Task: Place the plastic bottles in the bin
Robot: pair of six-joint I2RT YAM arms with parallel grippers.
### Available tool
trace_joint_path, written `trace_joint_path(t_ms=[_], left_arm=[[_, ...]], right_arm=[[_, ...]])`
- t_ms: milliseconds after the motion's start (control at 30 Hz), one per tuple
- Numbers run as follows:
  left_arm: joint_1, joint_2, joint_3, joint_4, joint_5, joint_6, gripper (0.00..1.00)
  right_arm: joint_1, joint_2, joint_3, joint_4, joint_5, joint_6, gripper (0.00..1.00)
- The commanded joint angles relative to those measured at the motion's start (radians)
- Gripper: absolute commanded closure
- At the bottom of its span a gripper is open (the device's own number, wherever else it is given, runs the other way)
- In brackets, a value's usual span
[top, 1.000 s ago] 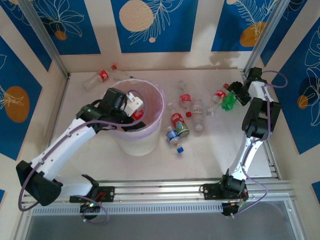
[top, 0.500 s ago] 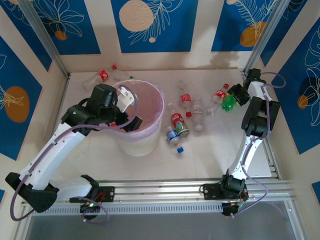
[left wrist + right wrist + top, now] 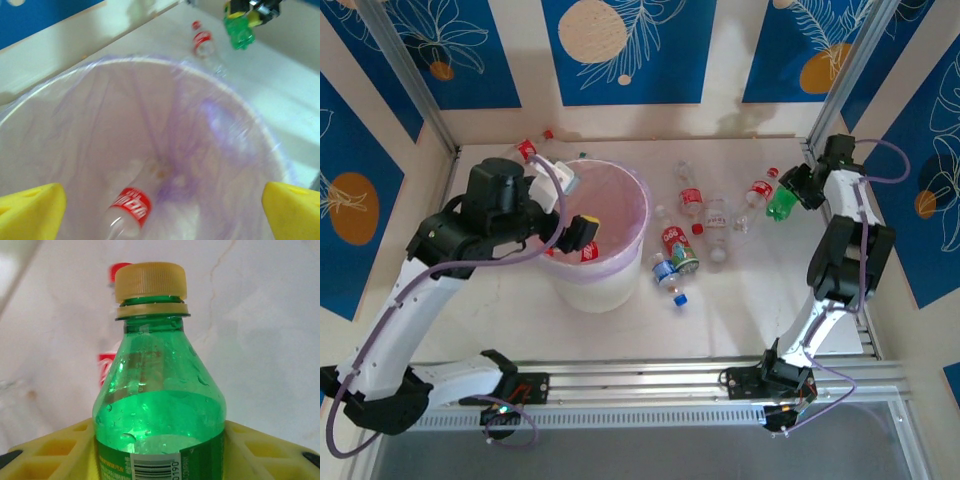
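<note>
Your left gripper (image 3: 162,207) hangs over the bin (image 3: 638,200), jaws spread wide and empty, its yellow fingertips (image 3: 30,207) cut off at the frame corners. One red-labelled bottle (image 3: 131,207) lies blurred on the floor of the bag (image 3: 215,125). Your right gripper (image 3: 160,450) is clamped on the green bottle (image 3: 155,405), whose base is cut off, with a red-capped bottle (image 3: 120,271) mostly hidden behind it; the remaining bottles (image 3: 680,248) lie loose on the bench (image 3: 740,300) right of the bin and behind it on the left.
</note>
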Motion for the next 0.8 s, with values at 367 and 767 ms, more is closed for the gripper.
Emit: trace_joint_path(t_ms=[367, 767], left_arm=[[-0.057, 0.244, 0.108, 0.311, 0.448, -0.34, 0.0], [-0.1, 0.317, 0.021, 0.615, 0.51, -0.533, 0.0]], right_arm=[[0.326, -0.493, -0.101, 0.04, -0.329, 0.068, 0.46], [0.544, -0.656, -0.207, 0.399, -0.514, 0.313, 0.47]])
